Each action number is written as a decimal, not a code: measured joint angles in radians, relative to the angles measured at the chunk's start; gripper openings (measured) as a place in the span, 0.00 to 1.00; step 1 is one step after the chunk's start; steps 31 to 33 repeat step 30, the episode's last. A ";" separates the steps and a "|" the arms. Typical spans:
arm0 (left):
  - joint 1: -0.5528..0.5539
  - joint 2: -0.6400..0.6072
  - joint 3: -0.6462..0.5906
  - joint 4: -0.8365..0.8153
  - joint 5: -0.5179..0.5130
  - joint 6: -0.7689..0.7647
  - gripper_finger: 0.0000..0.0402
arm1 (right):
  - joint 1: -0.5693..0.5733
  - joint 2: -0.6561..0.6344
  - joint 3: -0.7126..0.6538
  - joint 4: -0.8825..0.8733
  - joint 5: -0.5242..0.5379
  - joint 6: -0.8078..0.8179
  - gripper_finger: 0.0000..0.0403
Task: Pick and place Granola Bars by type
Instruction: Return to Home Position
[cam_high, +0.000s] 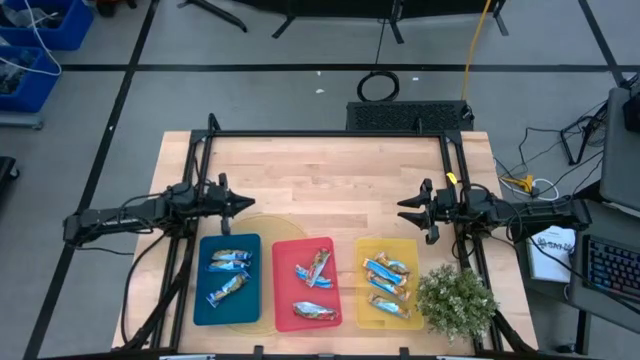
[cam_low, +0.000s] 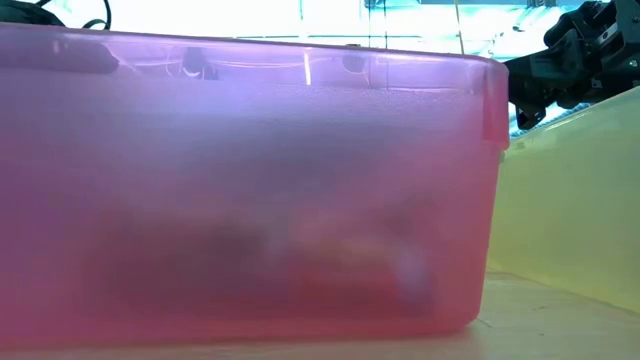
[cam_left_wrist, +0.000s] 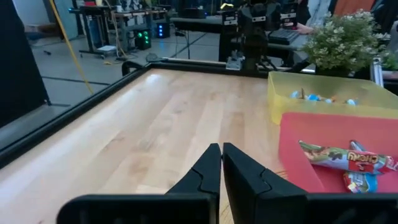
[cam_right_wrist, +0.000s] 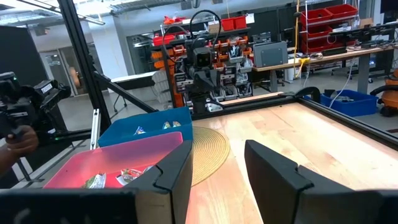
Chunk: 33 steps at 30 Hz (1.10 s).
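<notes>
You're holding the left gripper (cam_high: 243, 203) pinched together near the tabletop's (cam_high: 320, 180) left edge, and the right gripper (cam_high: 404, 209) spread apart near its right edge. The shiny-wrapped oblong granola bars (cam_high: 228, 262) are lying clear of both, in the flat plastic blue tray (cam_high: 205, 305), red tray (cam_high: 282, 250) and yellow tray (cam_high: 362, 300) along the front edge.

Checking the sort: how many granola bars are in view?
10 granola bars: three in the blue tray, three in the red tray, four in the yellow tray. They overlap, so one could be hidden.
</notes>
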<state>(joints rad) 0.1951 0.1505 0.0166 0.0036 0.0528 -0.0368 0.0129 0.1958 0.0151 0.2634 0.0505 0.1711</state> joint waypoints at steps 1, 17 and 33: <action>0.000 0.000 0.000 0.000 -0.005 0.000 0.06 | 0.000 0.000 0.000 0.000 0.000 0.000 0.34; 0.000 0.000 0.000 0.001 -0.027 0.002 0.12 | 0.000 0.000 0.000 0.000 0.000 0.000 0.34; 0.000 0.000 0.000 0.001 -0.027 0.002 0.16 | 0.000 0.000 0.000 0.000 0.000 0.000 0.34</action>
